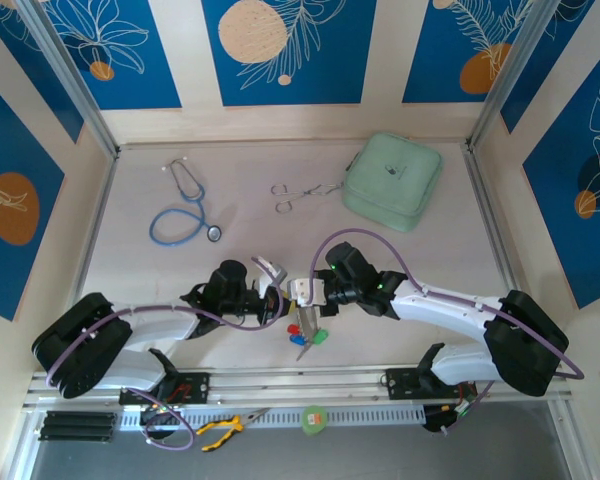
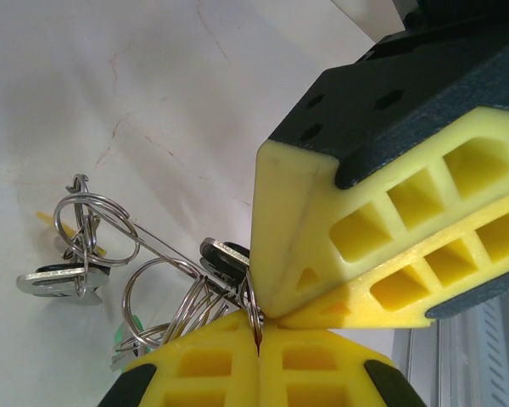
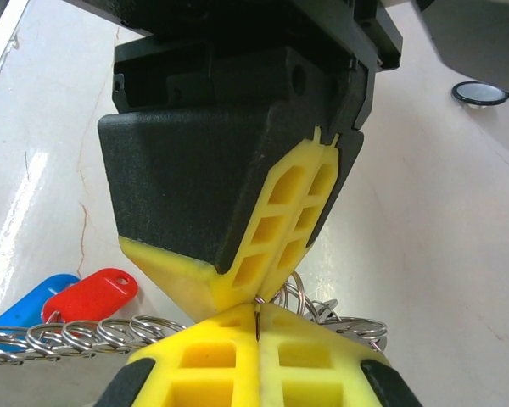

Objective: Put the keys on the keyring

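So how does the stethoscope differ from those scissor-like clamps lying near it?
The stethoscope has blue tubing; the clamps are bare steel. The stethoscope is bigger and lies further left; the clamps sit beside the green pouch. Both lie flat on the table.

We record: rings (image 3: 110,333) of bright polished metal; red key head (image 3: 93,294) and blue key head (image 3: 25,307) of glossy plastic; fingers (image 3: 220,332) matt yellow plastic; counter (image 2: 153,85) smooth, faintly veined.
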Controlling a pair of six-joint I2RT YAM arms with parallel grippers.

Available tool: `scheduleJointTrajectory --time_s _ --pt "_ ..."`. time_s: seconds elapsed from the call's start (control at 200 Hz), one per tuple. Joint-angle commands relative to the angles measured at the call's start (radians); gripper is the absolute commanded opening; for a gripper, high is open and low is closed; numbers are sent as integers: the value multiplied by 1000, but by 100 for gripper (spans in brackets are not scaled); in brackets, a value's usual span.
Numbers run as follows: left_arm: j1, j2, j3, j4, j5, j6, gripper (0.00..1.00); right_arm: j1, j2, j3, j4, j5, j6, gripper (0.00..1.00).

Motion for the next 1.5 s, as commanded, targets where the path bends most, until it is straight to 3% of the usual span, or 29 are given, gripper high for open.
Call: scheduleJointTrajectory --time_s 0.0,0.265,0.61,1.095,1.496 --pt "-9 -31 8 122 43 6 0 -6 1 -1 -62 -12 18 0" --pt "-8 -39 -2 103 13 3 0 -30 -40 5 -127 36 44 0" --pt "-9 -32 -21 194 4 -42 0 -28 -18 5 -114 17 125 0" --pt "-8 81 -70 539 -51 -182 0 -28 3 -13 47 -25 374 0" --pt "-7 5 -99 525 -127 -161 0 -40 -34 -29 34 35 406 0"
